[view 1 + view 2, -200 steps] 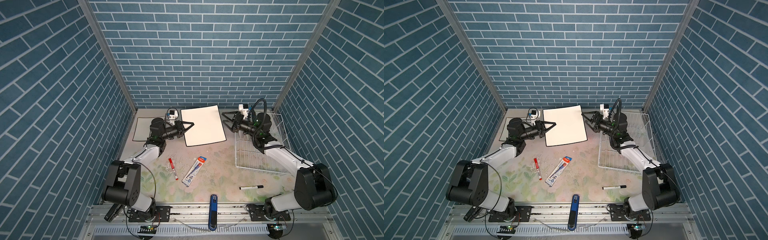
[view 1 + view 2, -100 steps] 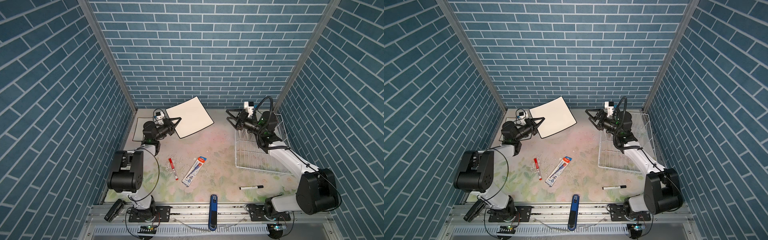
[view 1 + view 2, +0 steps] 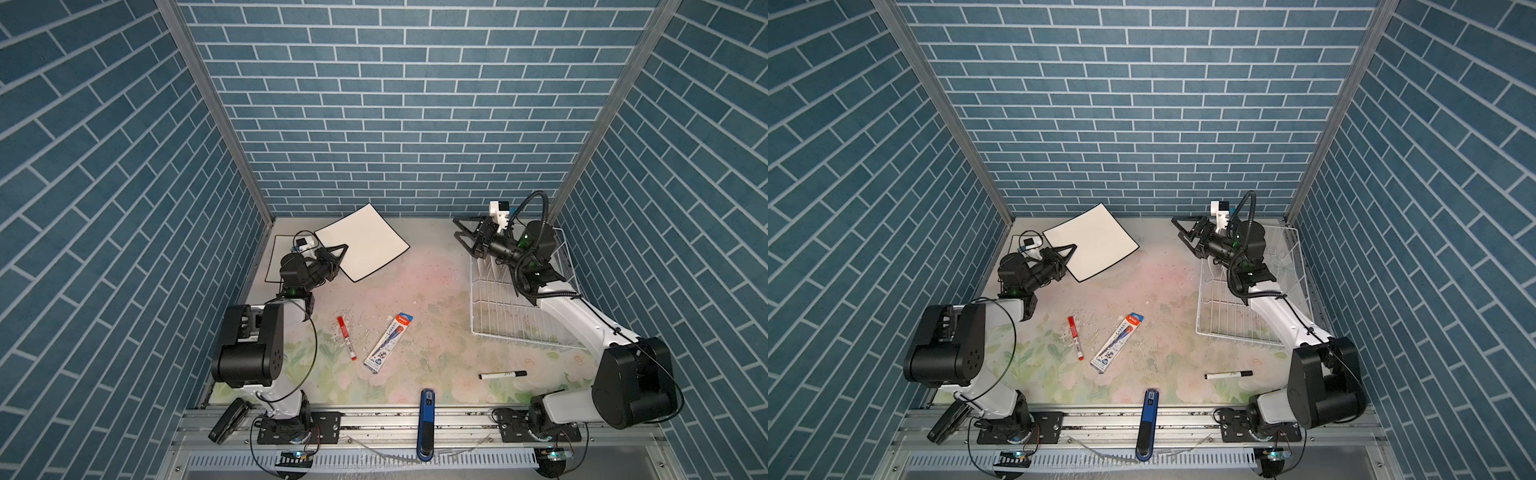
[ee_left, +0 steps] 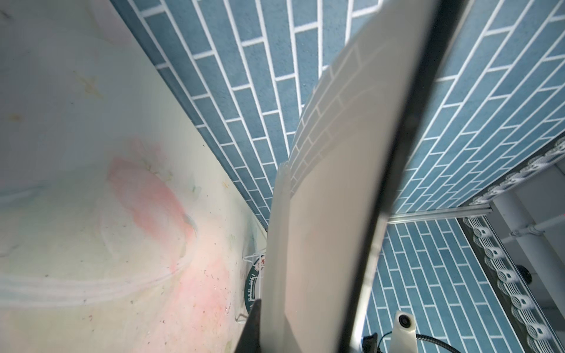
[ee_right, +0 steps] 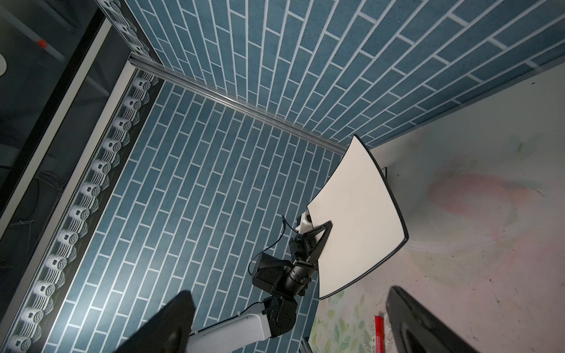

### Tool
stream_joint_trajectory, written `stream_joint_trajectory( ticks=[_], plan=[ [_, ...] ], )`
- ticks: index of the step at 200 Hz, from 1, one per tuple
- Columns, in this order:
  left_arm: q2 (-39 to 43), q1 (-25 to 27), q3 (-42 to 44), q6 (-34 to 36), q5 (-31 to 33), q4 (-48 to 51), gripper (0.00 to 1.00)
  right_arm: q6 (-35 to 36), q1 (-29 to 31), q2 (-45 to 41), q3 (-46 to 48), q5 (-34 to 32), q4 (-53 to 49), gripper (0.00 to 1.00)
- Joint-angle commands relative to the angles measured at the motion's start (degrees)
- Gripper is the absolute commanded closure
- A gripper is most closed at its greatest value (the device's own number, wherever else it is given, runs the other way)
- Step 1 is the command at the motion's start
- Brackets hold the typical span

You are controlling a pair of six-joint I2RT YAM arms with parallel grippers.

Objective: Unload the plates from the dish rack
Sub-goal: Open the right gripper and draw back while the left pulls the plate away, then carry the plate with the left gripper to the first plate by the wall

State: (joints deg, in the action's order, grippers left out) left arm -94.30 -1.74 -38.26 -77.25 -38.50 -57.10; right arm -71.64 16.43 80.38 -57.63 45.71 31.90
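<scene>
At the far left, a square cream plate with a black rim (image 3: pixel 282 249) lies flat on the pale flower-printed surface (image 3: pixel 415 282). Just beside it, my left claw (image 3: pixel 341 251) is clenched on one edge of a second square cream black-rimmed plate (image 3: pixel 365 241), which it holds clear of the surface and tilted. A second ago this plate hung over the middle of the back edge. It has since swung left and turned corner-on, so I judge that it is nearly over its stacking place and only the lowering is left.

Further right, my right claw (image 3: pixel 459 227) is released, jaws wide and empty. It still hovers above the far left corner of the white wire dish rack (image 3: pixel 511 316). The left wrist view shows a round white plate with a dark lettered rim band (image 4: pixel 252 282) among the rack's wires, well apart from my left claw, so the unloading is not finished.
</scene>
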Motion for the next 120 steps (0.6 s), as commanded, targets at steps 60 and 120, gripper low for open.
stream_joint_trajectory(
  ticks=[60, 120],
  plan=[
    [1.02, -3.66, 4.42, 1.17, 12.84, -15.29, 1.0, 5.2, -0.79, -3.11, -3.04, 0.69, -4.44, 0.01],
    [-1.14, -4.41, 8.19, -1.45, 21.91, -23.43, 1.0, 5.45, -0.87, -2.87, -2.77, 1.57, -5.01, 0.01]
  ],
)
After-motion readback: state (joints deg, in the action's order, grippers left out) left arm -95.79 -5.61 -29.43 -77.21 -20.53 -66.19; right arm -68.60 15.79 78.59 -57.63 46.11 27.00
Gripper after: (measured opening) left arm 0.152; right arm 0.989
